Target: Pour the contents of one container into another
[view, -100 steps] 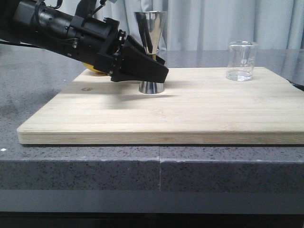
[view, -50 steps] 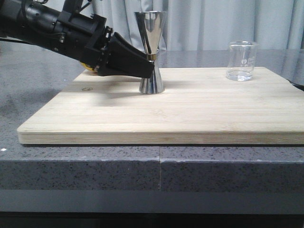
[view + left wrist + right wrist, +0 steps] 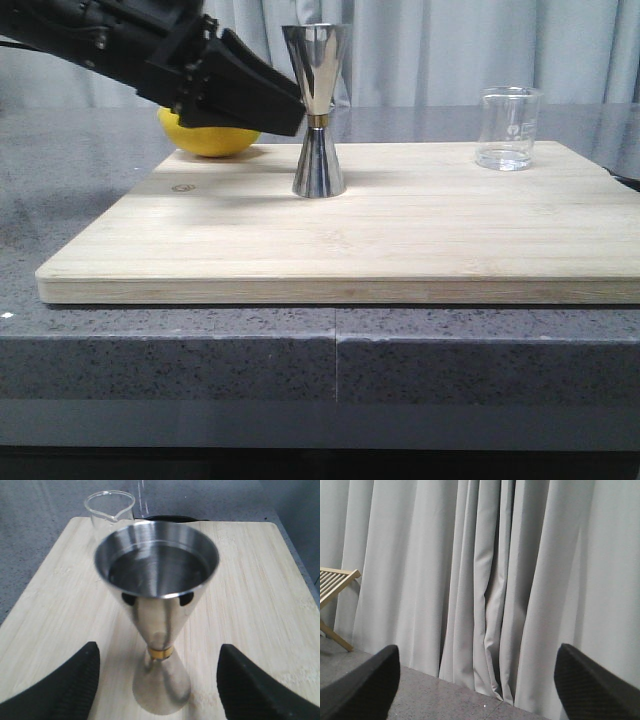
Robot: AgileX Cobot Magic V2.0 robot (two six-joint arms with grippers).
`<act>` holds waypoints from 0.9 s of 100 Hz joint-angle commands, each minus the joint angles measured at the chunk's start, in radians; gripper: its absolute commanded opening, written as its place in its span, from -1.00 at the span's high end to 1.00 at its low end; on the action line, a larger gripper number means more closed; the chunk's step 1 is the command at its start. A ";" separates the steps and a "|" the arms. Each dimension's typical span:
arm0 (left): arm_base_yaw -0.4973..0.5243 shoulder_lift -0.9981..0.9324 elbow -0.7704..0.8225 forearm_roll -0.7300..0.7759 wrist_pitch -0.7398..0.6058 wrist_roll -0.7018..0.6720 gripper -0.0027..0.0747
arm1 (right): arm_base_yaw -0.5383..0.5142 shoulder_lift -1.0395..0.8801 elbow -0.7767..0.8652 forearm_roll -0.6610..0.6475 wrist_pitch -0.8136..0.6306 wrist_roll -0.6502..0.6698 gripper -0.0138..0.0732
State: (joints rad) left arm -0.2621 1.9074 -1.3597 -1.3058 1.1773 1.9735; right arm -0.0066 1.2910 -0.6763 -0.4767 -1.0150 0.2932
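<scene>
Upright on the wooden board, the jigger is flanked by the left gripper, jaws spread and untouching. Farther right, the beaker is seen. Right gripper: jaws apart, curtain faced.

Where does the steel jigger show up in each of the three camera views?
Front view: jigger stands left of centre on the wooden board, just beyond the left gripper.
Left wrist view: fills the centre, between the open fingers.
Right wrist view: not in it.
Shared landmark: glass beaker.
</scene>
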 commanded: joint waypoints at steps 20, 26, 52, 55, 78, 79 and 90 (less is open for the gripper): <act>0.095 -0.121 -0.021 -0.013 0.102 -0.078 -0.27 | -0.006 -0.032 -0.020 0.037 -0.071 0.004 -0.62; 0.122 -0.147 -0.021 0.000 0.102 -0.094 -0.27 | -0.006 -0.032 -0.020 0.044 -0.062 0.004 -0.62; 0.299 -0.333 -0.021 -0.013 0.102 -0.250 -0.25 | -0.006 -0.034 -0.020 0.125 -0.034 0.004 -0.62; 0.331 -0.361 -0.021 -0.017 0.102 -0.286 -0.25 | -0.006 -0.037 -0.020 0.127 -0.025 0.004 -0.62; 0.561 -0.576 -0.035 -0.047 0.082 -0.452 -0.02 | -0.006 -0.087 -0.097 0.131 0.303 0.004 -0.62; 0.578 -0.583 -0.035 -0.047 0.072 -0.456 0.00 | -0.006 -0.094 -0.106 0.131 0.332 0.004 -0.62; 0.700 -0.688 -0.035 -0.032 -0.053 -0.533 0.37 | -0.006 -0.152 -0.178 0.131 0.550 0.004 -0.62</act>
State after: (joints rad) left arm 0.3601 1.3149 -1.3635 -1.2699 1.2000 1.5123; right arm -0.0066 1.2115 -0.7729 -0.3710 -0.5625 0.2932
